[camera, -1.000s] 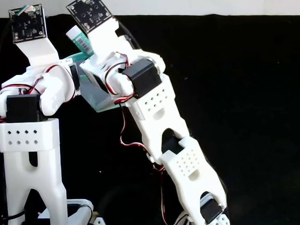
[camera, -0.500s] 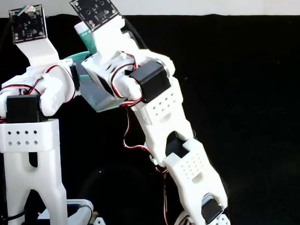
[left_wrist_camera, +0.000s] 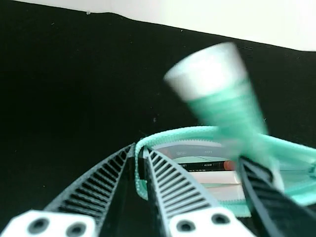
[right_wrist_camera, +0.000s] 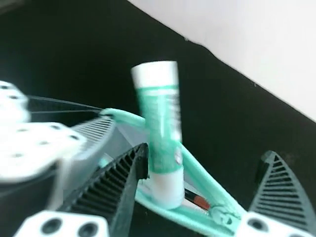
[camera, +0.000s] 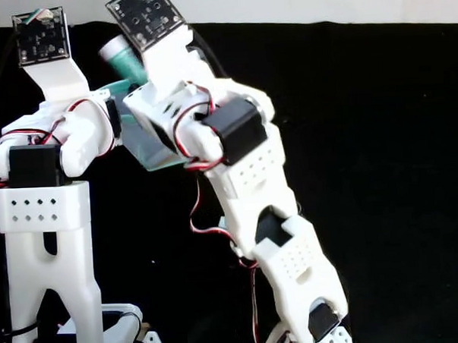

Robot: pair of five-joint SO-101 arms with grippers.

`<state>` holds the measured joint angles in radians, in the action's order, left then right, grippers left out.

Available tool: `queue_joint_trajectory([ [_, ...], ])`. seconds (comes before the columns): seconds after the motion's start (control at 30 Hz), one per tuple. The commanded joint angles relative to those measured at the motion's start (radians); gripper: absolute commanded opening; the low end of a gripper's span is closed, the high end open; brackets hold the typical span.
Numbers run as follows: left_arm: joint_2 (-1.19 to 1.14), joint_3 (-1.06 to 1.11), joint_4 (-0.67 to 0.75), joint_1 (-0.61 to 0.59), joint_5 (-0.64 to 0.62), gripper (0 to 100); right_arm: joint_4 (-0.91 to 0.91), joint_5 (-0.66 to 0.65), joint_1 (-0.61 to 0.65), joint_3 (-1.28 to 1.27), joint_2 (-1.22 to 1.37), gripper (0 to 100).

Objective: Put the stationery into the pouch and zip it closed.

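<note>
Glue stick [right_wrist_camera: 158, 123] just tipped, base inside pouch [left_wrist_camera: 182, 134] mouth: insertion looks nearly done. Right gripper [right_wrist_camera: 205, 153] wide open, empty; left gripper [left_wrist_camera: 139, 150] clamps pouch rim.

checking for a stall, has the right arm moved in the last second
Yes: the right arm has swung right and down, its black motor farther from the still left arm.

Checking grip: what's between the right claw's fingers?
Right wrist view: the glue stick, beside one finger, base in the pouch mouth. The right claw is open.
</note>
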<state>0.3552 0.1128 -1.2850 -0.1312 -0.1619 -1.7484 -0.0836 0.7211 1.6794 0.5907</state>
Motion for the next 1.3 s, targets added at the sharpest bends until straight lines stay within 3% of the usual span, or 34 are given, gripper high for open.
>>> queue_joint_trajectory([
  [0.0, -0.016, 0.042, 0.002, -0.005, 0.005, 1, -0.012, -0.002, 0.007, 0.088, -0.050, 34.1],
  [0.5, -0.016, 0.042, 0.002, -0.005, 0.005, 1, -0.012, -0.002, 0.004, 0.088, -0.045, 34.1],
  [0.87, -0.016, 0.042, 0.002, -0.005, 0.005, 1, -0.016, -0.002, -0.093, 0.061, -0.165, 34.1],
  [1.27, -0.018, 0.042, 0.002, -0.005, 0.005, 1, -0.015, -0.107, -0.093, -0.725, -0.582, 34.1],
])
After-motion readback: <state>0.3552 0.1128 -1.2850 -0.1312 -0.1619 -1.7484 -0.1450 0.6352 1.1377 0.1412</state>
